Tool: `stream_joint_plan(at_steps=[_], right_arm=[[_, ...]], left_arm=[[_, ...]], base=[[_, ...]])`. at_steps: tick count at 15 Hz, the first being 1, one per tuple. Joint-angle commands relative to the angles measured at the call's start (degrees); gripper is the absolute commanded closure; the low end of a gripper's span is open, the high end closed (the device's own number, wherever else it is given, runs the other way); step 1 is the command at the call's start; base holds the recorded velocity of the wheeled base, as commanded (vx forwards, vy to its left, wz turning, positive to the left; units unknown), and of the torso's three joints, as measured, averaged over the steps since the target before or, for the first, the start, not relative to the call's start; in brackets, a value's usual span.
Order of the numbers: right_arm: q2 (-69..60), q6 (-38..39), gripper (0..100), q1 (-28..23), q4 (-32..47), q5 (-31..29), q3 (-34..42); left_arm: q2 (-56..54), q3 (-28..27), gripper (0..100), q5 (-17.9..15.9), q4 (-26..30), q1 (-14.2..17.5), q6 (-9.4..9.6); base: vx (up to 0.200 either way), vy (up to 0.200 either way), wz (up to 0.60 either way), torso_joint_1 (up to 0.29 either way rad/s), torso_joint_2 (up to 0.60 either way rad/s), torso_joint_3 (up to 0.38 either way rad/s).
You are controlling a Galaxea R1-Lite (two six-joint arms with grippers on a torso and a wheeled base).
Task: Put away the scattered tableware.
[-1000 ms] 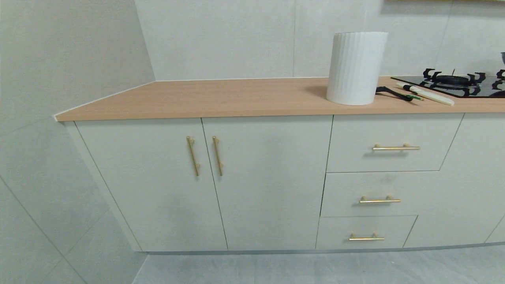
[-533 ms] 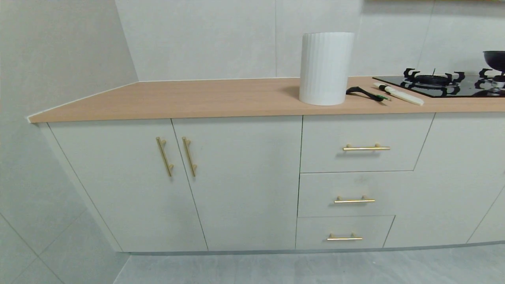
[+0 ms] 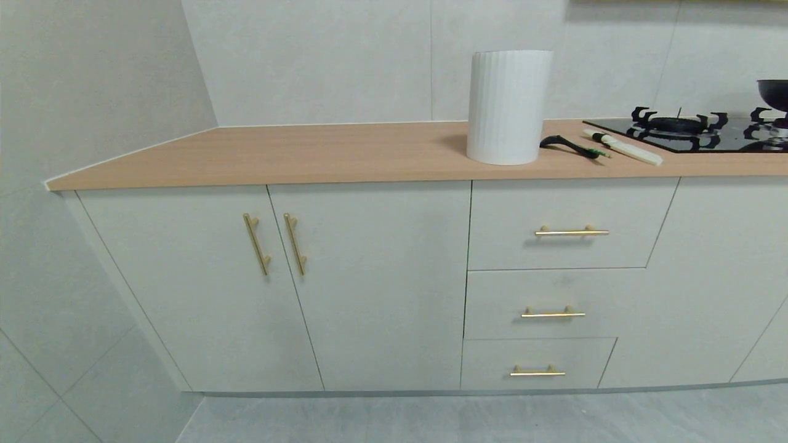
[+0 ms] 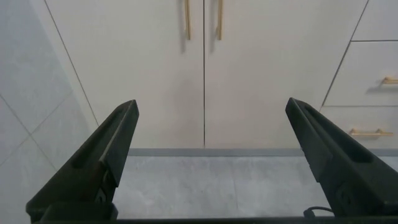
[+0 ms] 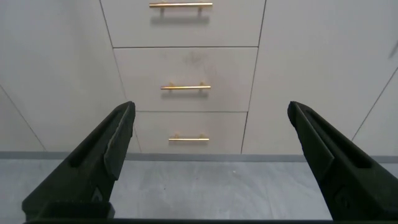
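Head camera has panned right over the last second, so the whole picture has slid left; in the last half second it barely shifts. Nothing on the counter has moved relative to its neighbours.

Tableware: three long pieces lie flat on the countertop point(image 3: 308, 151), right of centre.
- black-handled utensil point(image 3: 569, 146), nearest the white ribbed canister point(image 3: 510, 107), its end right up against the base
- green-tipped stick point(image 3: 598, 149), just beside the black one
- cream utensil point(image 3: 625, 147), angled, running along the front-left corner of the gas hob point(image 3: 683, 132)

I can't tell exactly what kind of utensil each one is.

Handling, my read: all three are light, stiff and slim, with smooth handles that are likely to slip. They sit low on the wood, so a pinch has little height to bite on. Grip across the handle near mid-length for balance, one piece at a time, because they lie close together. The canister looks like the drop target; it is tall, so it may tip if knocked.

Below the counter are the drawers point(image 3: 557, 289), with the cabinet doors point(image 3: 369, 277) to their left.

Left gripper point(image 4: 210, 106) has its fingers spread wide and holds nothing; it sits low, facing the doors. Right gripper point(image 5: 210, 106) is likewise spread and unloaded, facing the drawers. Both are well below the tableware.
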Motion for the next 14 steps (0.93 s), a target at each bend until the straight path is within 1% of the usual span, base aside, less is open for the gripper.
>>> stream_joint_plan(at_steps=[1,2,9,14], right_arm=[[0.07,-0.02,0,0.01,-0.02,0.03,0.00],[0.07,-0.11,0,0.01,-0.02,0.03,0.00],[0.07,-0.02,0,0.01,-0.02,0.03,0.00],[0.07,-0.28,0,0.01,-0.02,0.12,0.00]], left_arm=[[0.00,0.00,0,0.04,-0.01,0.00,0.00],[0.00,0.00,0,0.04,-0.01,0.00,0.00],[0.00,0.00,0,0.04,-0.01,0.00,0.18],[0.00,0.00,0,0.04,-0.01,0.00,0.00]], base=[[0.000,0.000,0.00,0.000,0.00,0.000],[0.000,0.000,0.00,0.000,0.00,0.000],[0.200,0.000,0.00,0.000,0.01,0.002],[0.000,0.000,0.00,0.000,0.00,0.000]])
